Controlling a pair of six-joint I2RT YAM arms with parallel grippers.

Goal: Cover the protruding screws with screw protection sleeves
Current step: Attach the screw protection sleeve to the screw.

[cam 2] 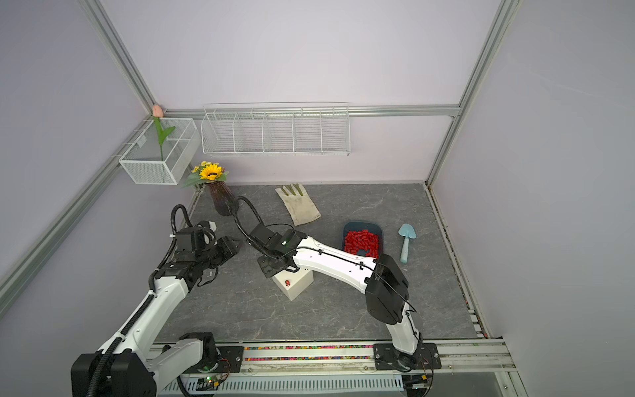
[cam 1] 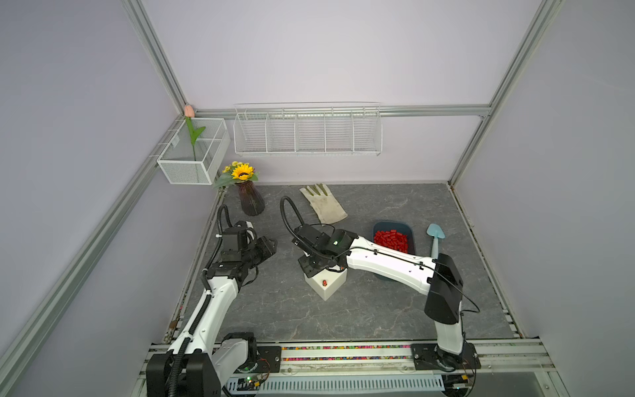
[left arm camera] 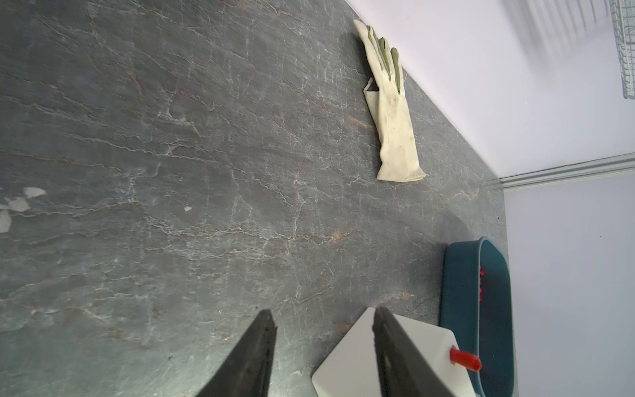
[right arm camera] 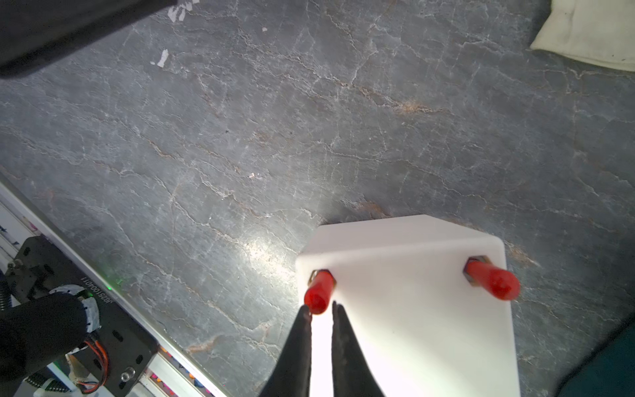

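Note:
The cream-white box (cam 1: 326, 285) stands mid-table, partly under my right arm. In the right wrist view, two red screw protection sleeves (right arm camera: 318, 292) (right arm camera: 494, 280) stand upright on corners of its top face (right arm camera: 412, 309). They hide the protruding screws beneath them. My right gripper (right arm camera: 321, 307) is shut on the nearer sleeve, fingertips at its top, which is between them. One capped corner (cam 1: 324, 283) (cam 2: 287, 283) shows in both top views. My left gripper (left arm camera: 324, 312) (cam 1: 273, 245) hangs open and empty to the left of the box. Loose sleeves (cam 1: 391, 239) fill a dark teal tray (cam 1: 381, 225).
A pale work glove (cam 1: 324, 204) lies at the back. A dark vase with a sunflower (cam 1: 252, 201) stands at the back left. A light blue trowel (cam 1: 435, 240) lies right of the tray. Wire baskets (cam 1: 307, 132) hang on the wall, and a rail (cam 1: 343, 354) runs along the front.

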